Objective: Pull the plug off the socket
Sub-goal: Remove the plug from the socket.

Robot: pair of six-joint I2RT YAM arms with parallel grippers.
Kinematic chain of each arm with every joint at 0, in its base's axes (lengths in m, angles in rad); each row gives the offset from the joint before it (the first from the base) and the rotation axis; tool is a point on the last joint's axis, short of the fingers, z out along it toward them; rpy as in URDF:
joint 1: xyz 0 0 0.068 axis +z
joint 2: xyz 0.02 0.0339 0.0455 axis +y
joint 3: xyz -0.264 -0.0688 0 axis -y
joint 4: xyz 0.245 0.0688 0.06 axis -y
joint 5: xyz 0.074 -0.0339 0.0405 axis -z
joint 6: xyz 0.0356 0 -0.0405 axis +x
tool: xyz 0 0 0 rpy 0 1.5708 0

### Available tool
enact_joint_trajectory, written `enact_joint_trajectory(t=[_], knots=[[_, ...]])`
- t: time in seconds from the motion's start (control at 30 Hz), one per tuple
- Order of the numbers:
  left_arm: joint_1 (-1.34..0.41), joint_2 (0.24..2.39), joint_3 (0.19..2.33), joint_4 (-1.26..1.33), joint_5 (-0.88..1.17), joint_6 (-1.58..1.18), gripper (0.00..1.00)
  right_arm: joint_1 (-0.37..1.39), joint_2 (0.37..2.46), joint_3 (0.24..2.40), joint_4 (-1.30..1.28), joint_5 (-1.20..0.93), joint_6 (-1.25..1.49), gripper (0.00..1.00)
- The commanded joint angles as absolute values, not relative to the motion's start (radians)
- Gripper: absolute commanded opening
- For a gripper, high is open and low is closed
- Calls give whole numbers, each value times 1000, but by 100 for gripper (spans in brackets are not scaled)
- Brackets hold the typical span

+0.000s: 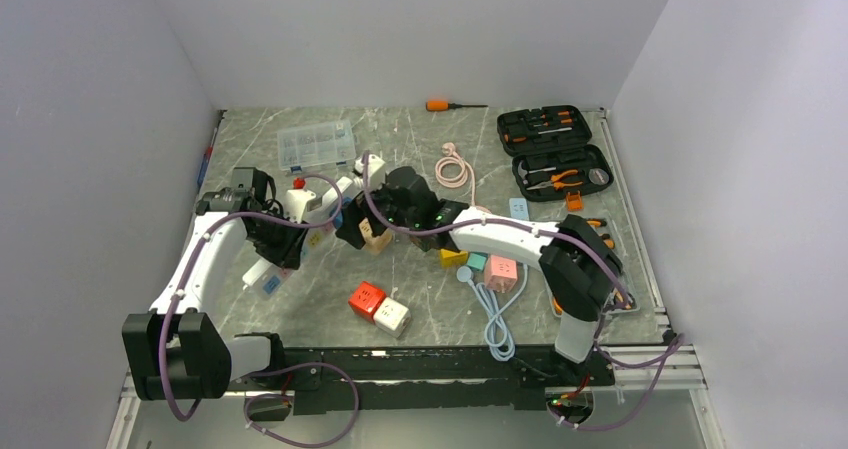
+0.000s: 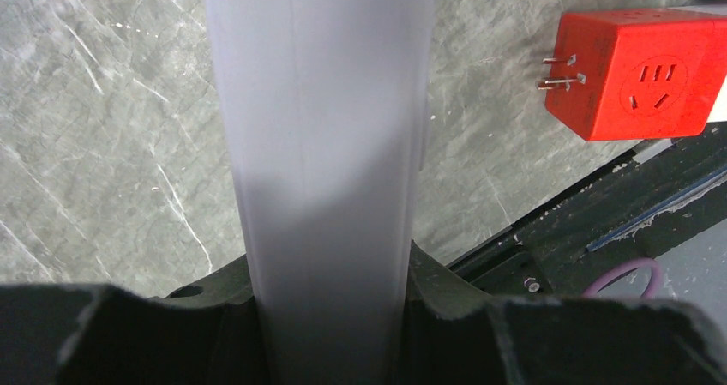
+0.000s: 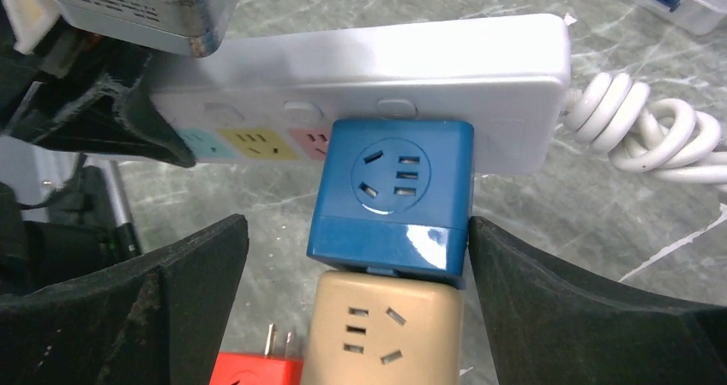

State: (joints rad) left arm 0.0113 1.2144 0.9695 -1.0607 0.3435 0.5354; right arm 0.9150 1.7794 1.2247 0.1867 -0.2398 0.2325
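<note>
A grey marble-patterned table point(image 1: 400, 134) carries a clear plastic compartment box point(image 1: 316, 146), an orange-handled screwdriver point(image 1: 440, 105) and an open black tool case point(image 1: 555, 154) at the far side. A coiled pink cable point(image 1: 455, 166) lies mid-table. A red cube adapter point(image 1: 367, 298) touches a white cube adapter point(image 1: 392, 315) nearer the front.

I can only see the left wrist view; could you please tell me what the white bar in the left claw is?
Observer: It is a white power strip, with a blue cube adapter plugged into it.
Operator: Where is the right claw, please?
Observer: The right claw is open, straddling that adapter.
Operator: Is anything joined to the adapter?
Observer: A beige cube adapter sits against its end away from the strip.
</note>
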Motion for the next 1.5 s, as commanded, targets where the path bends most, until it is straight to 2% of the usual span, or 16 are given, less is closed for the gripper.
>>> enact_joint_trajectory(t=[0.0,0.5,0.8,1.0,1.03,1.17,1.27,1.33,1.47], knots=[[8,1186,1043,-1017,451,539,0,948,1828,1300,136,-154,149,100],[8,1162,1052,-1048,470,561,0,965,1980,1459,40,-79,55,99],[7,1149,1043,-1042,444,569,0,965,2032,1510,-34,-164,37,86],[6,1140,1035,-1022,416,566,0,963,2043,1521,-51,-172,35,68],[-18,1138,1030,-1014,397,566,0,963,2047,1524,-56,-177,39,59],[-36,1135,1005,-984,335,565,0,962,2040,1518,-57,-181,39,41],[-49,1142,983,-949,269,551,0,962,2021,1500,-58,-166,35,22],[-60,1154,970,-919,198,535,0,961,2003,1480,-58,-150,33,12],[-70,1186,956,-865,112,510,0,962,1968,1419,-41,-111,37,3]])
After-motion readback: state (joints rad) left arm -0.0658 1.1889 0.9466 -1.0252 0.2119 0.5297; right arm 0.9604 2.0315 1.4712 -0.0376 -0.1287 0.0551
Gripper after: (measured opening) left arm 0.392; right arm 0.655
